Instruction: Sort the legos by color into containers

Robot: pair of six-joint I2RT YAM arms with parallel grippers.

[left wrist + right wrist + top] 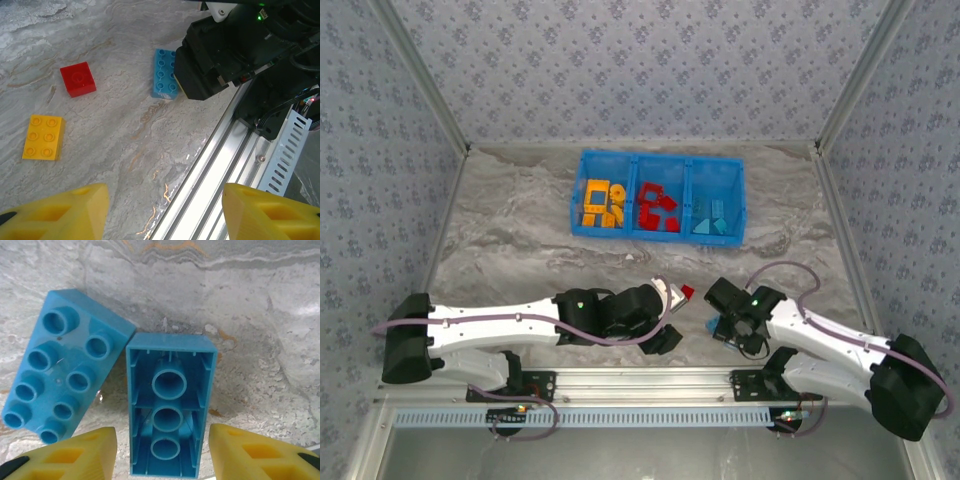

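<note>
Three loose bricks lie on the worktop [115,150] ahead of my left claw [165,212]: a yellow brick [44,137] nearest, a red brick [78,79] beyond it, and a blue brick [164,74], studs up, just beside the right arm's black body. The left claw stands wide, with nothing between its yellow fingers. My right claw [162,435] hangs low over an overturned brick [170,405], also blue, hollow side up, sitting between its fingers; I cannot tell whether they grip it. The blue bin [657,237] stands well apart at the far side, yellow bricks in its left compartment, red in the middle, blue in the right.
</note>
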